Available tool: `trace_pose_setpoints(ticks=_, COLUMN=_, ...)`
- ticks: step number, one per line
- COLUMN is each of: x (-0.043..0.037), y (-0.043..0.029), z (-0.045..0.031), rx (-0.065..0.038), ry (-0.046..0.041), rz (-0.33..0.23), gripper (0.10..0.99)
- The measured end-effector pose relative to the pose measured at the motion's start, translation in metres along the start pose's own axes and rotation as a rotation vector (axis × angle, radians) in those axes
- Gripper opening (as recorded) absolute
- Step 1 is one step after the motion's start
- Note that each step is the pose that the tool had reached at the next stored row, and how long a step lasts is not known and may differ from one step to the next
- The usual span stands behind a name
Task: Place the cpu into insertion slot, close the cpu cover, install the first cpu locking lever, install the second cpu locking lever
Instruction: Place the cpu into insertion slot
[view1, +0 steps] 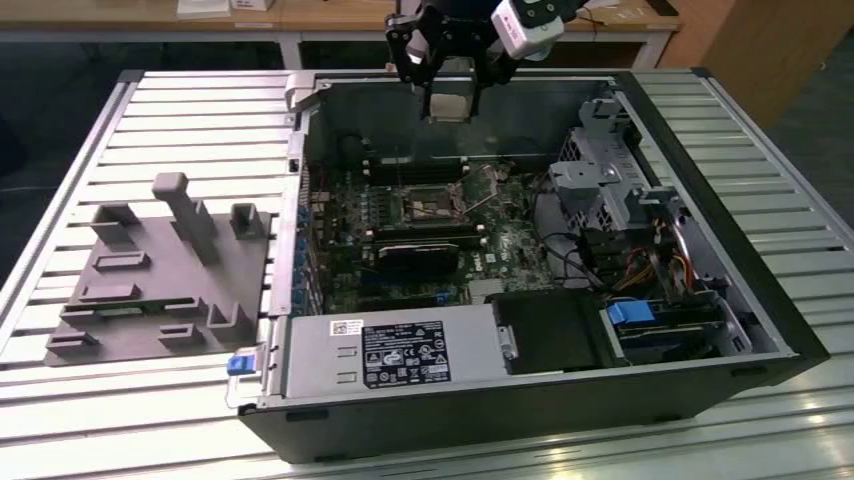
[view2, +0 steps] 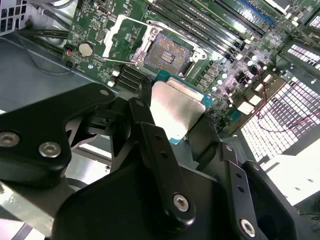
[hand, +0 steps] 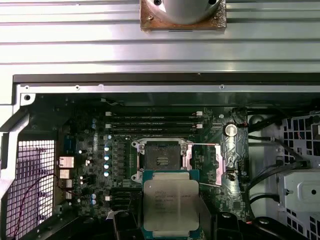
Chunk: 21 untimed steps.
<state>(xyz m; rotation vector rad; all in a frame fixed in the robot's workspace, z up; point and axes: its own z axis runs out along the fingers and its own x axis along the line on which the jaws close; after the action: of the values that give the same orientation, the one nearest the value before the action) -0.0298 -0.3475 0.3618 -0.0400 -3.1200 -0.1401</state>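
My gripper (view1: 450, 92) hangs over the board inside the open computer case, shut on the cpu (view1: 449, 103), a flat square chip with a dull silver top. In both wrist views the cpu (view2: 175, 110) (hand: 171, 202) sits between the black fingers (view2: 150, 140), well above the board. The insertion slot (view1: 430, 206) (view2: 169, 51) (hand: 161, 160) lies bare, its dark centre showing inside a silvery rim on the green board. The cpu cover (view2: 122, 37) (hand: 209, 167) stands swung open beside the slot.
A grey fixture with upright blocks (view1: 154, 275) lies on the slatted table at the exterior view's left. Inside the case are a black rectangular block (view1: 416, 252) near the slot, a power supply (view1: 387, 355) at the front, and a drive cage with cables (view1: 627, 195) at the exterior view's right.
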Motion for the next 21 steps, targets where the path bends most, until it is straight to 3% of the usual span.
trace_pose_setpoints(ticks=7, x=-0.0001, y=-0.0007, z=0.0078, rx=0.000, ry=0.0000, rz=0.000, gripper=0.537)
trace_pose_setpoints(ticks=21, x=-0.0001, y=-0.0030, z=0.0331, rx=0.001, ry=-0.0017, rz=0.000, gripper=0.537)
